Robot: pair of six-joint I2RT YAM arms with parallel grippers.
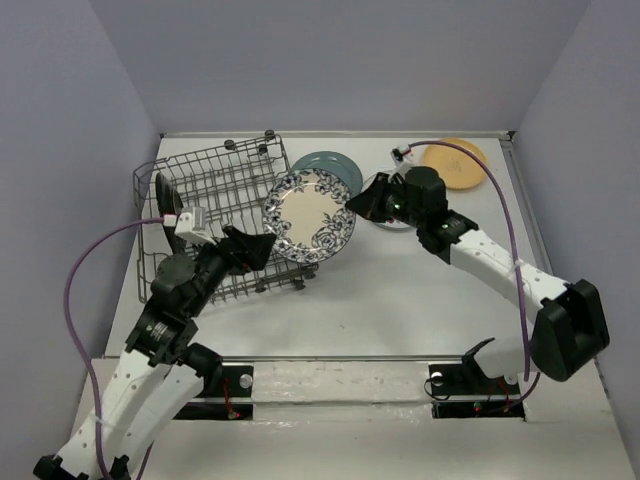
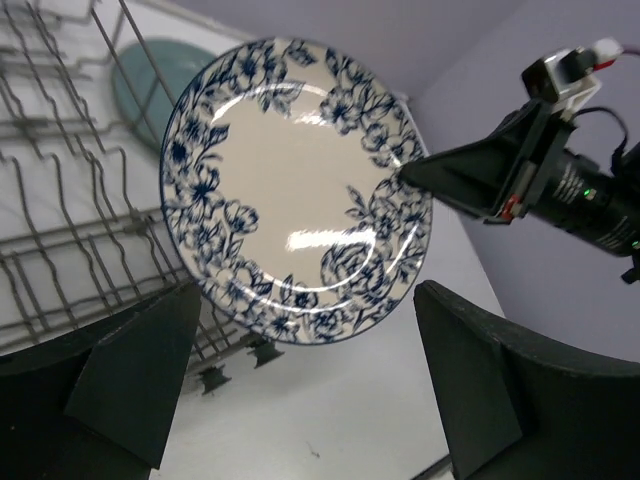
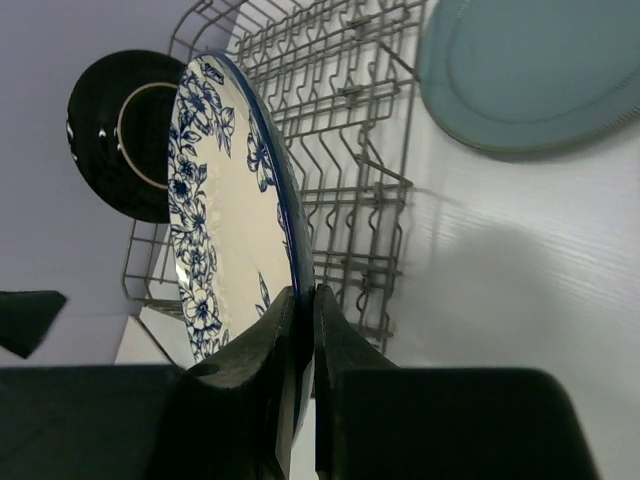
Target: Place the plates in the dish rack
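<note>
Right gripper [image 3: 305,300] pinches floral plate [image 3: 215,220] rim, upright to suit dish rack [image 1: 205,185] tines; left gripper [image 2: 305,300] spread wide, plate straight ahead, likely handover

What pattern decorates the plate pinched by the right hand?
The plate has blue flowers around a plain cream centre; clearest in the left wrist view.

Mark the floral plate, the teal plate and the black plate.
floral plate [image 2: 290,190], left wrist view, on its cream centre.
teal plate [image 3: 530,70], right wrist view, on its flat middle.
black plate [image 3: 95,140], right wrist view, on its black rim.
</note>
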